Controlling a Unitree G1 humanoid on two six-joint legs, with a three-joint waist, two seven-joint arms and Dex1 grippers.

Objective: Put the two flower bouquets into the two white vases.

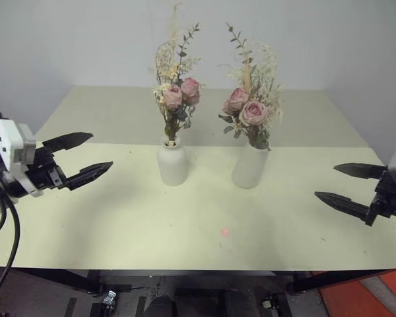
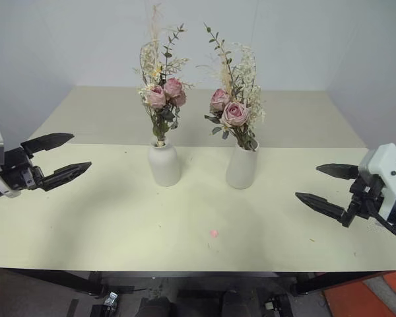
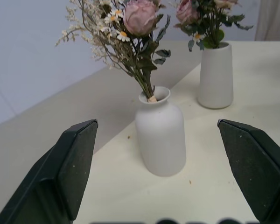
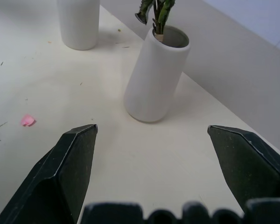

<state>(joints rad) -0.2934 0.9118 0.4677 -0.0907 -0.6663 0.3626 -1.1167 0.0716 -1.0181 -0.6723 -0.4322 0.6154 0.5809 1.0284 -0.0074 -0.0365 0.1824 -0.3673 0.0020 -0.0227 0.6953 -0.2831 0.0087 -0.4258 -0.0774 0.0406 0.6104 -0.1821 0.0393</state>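
Black-fingered, my left pincer (image 1: 81, 156) and right pincer (image 1: 345, 184) hung apart and empty over the pale table (image 1: 119, 224); beyond, both dried pink-rose bouquets (image 1: 177, 92) (image 1: 251, 105) stood upright in the narrow-necked white vase (image 1: 172, 164) and plain white cylinder vase (image 1: 250, 166), so nothing seemingly needed holding.

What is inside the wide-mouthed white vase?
A bouquet of pink roses, pale grasses and green sprigs stands in the wide vase. Its green stems enter at the mouth, against the rim. The vase wall hides the lower stems and whatever else is inside.
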